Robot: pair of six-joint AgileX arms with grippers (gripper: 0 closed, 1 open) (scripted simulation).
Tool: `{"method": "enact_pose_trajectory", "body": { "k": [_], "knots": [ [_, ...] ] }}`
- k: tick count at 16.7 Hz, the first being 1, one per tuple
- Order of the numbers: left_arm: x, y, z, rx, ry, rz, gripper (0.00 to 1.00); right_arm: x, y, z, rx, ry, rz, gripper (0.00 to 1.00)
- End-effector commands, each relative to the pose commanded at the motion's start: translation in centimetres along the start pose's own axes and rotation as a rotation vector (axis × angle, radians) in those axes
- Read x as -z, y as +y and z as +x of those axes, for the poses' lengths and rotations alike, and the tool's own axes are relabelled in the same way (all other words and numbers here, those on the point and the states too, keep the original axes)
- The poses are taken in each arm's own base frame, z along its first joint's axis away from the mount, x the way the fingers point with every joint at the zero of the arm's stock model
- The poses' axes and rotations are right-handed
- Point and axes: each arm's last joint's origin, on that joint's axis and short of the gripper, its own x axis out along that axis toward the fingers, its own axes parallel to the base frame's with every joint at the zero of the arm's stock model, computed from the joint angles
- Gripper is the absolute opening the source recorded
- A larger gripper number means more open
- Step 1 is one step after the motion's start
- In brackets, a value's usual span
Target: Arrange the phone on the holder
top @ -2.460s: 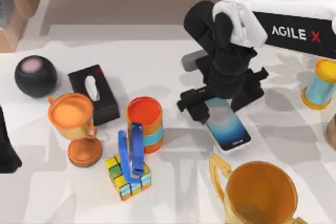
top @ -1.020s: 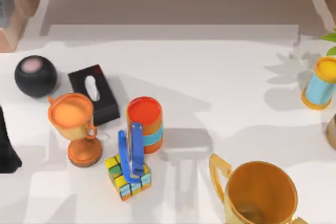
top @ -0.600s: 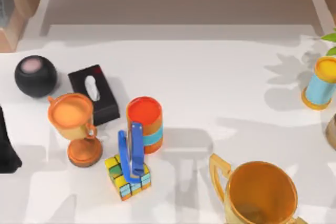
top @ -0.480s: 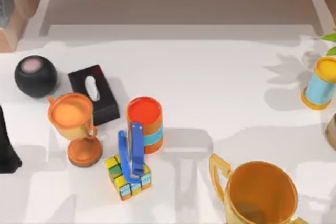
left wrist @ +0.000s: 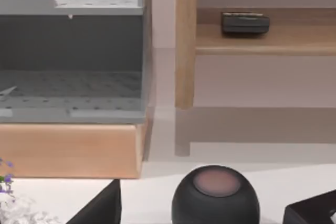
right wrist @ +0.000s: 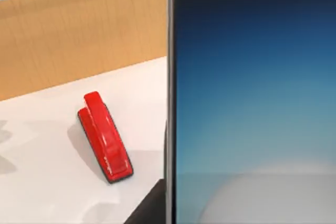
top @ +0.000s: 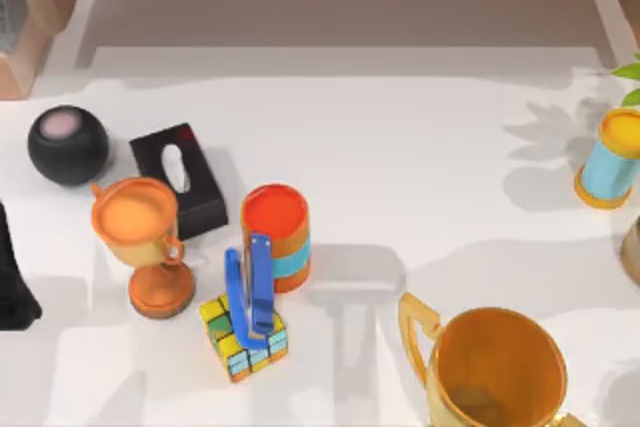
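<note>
The phone (right wrist: 252, 108) stands upright very close in the right wrist view, its blue screen fading to white low down. It is off the table and held by my right gripper. The holder (top: 250, 285) is a blue upright stand at the front left of the table, touching a coloured cube (top: 243, 339). My left arm (top: 12, 277) is parked at the table's left edge.
Around the holder stand an orange-and-blue cup (top: 276, 235), an orange goblet (top: 140, 242), a black box with a white slot (top: 180, 179) and a black ball (top: 67, 144). A big golden trophy (top: 495, 367) is at the front. A red object (right wrist: 105, 137) lies on the table.
The right arm and the phone, which sat on the table's middle 2.5 s ago, have left the top view. Since then only shadows on the table shift.
</note>
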Motion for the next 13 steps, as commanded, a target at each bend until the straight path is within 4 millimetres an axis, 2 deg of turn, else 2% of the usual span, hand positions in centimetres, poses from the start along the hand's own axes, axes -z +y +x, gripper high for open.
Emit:
{"method": "enact_pose_trajectory", "body": {
  "k": [7, 13],
  "knots": [
    [0.0, 0.0, 0.0, 0.000, 0.000, 0.000, 1.00, -0.2, 0.0, -0.2, 0.010, -0.013, -0.006, 0.00],
    [0.0, 0.0, 0.0, 0.000, 0.000, 0.000, 1.00, -2.8, 0.6, -2.4, 0.112, -0.179, -0.080, 0.00]
  ]
}}
